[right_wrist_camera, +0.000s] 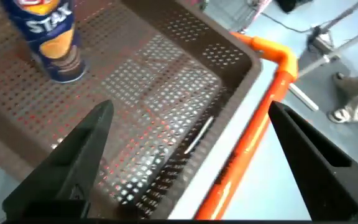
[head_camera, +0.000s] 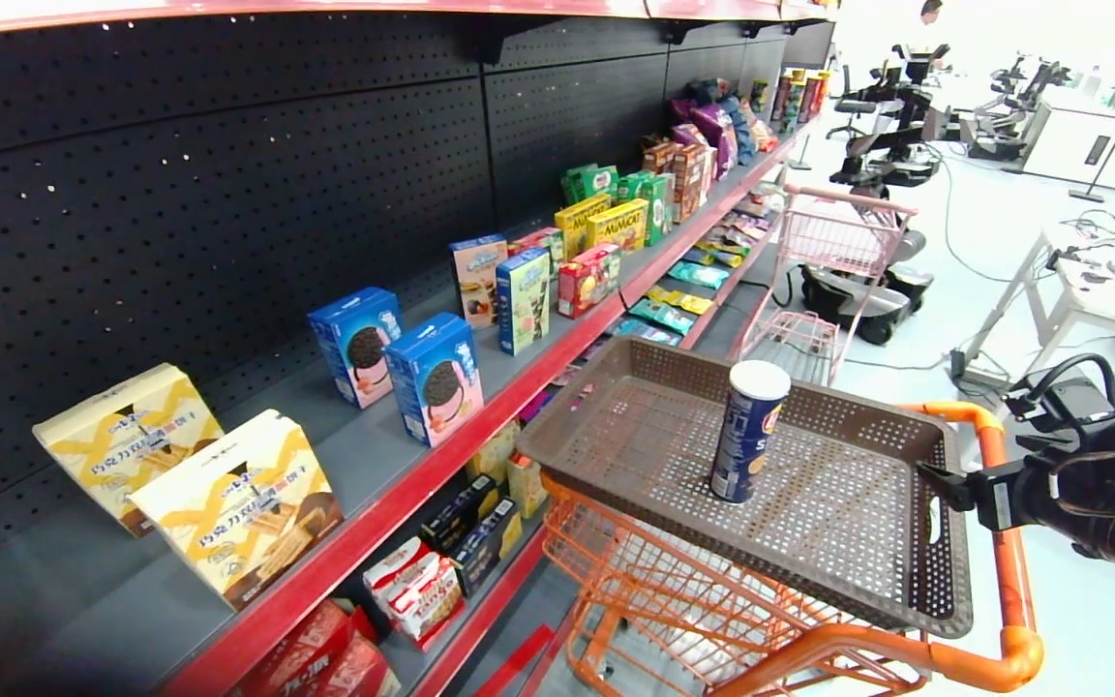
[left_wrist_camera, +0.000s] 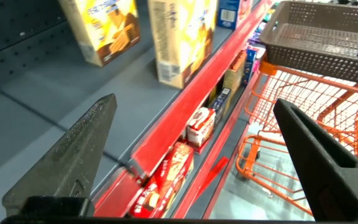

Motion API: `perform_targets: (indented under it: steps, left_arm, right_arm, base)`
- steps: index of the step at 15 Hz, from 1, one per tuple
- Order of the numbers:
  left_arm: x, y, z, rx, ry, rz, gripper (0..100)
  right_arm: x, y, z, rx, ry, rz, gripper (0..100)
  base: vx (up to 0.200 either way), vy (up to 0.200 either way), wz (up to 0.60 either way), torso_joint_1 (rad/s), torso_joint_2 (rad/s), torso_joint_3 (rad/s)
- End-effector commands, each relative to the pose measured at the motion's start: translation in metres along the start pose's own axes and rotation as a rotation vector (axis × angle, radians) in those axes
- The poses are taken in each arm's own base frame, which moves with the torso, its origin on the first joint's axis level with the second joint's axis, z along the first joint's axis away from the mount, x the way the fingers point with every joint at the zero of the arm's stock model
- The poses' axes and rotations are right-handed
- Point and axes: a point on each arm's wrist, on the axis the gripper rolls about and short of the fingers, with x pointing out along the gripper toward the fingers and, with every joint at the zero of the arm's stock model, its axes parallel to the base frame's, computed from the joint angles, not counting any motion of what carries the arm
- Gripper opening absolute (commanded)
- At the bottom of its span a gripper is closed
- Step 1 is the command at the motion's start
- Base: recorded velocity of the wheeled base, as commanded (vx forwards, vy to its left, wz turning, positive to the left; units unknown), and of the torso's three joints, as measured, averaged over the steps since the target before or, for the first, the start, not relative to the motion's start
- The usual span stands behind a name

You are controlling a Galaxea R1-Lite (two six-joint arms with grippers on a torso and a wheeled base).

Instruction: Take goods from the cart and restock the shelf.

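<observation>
Looks like the grab step: hovering with right hand point(right_wrist_camera: 191, 109) spread wide at the tray's rim, apart from the can point(head_camera: 749, 431), left hand point(left_wrist_camera: 194, 102) spread too. Next: straddle can, squeeze gently.

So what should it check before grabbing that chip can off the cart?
1. Chip can upright in the brown tray: ok.
2. Right gripper open and empty: ok.
3. Right gripper around the can: not ok; it is at the tray's rim, apart from the can.
4. Bare shelf space beside the blue boxes: ok.
5. Left gripper open, over the shelf: ok.
6. Whether the can is full: cannot tell.
</observation>
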Motion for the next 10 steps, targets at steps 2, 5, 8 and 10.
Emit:
perform_targets:
  steps: [2, 5, 8, 10]
  left_arm:
    - [0.000, 0.000, 0.000, -0.001, 0.000, 0.001, 100]
    - [0.000, 0.000, 0.000, 0.000, 0.000, 0.001, 100]
    - [0.000, 0.000, 0.000, 0.000, 0.000, -0.001, 100]
    - [0.000, 0.000, 0.000, 0.000, 0.000, -0.001, 100]
  right_arm:
    - [0.011, 0.003, -0.008, 0.030, 0.037, 0.022, 100]
    - [0.041, 0.003, -0.007, 0.141, 0.011, 0.027, 100]
    - [0.071, 0.009, -0.010, 0.169, -0.043, 0.100, 100]
    - [0.075, 0.019, -0.010, 0.154, -0.063, 0.209, 100]
  base:
    - [0.000, 0.000, 0.00, 0.000, 0.00, 0.000]
    - [0.000, 0.000, 0.00, 0.000, 0.00, 0.000]
    - [0.000, 0.000, 0.00, 0.000, 0.00, 0.000]
    - [0.000, 0.000, 0.00, 0.000, 0.00, 0.000]
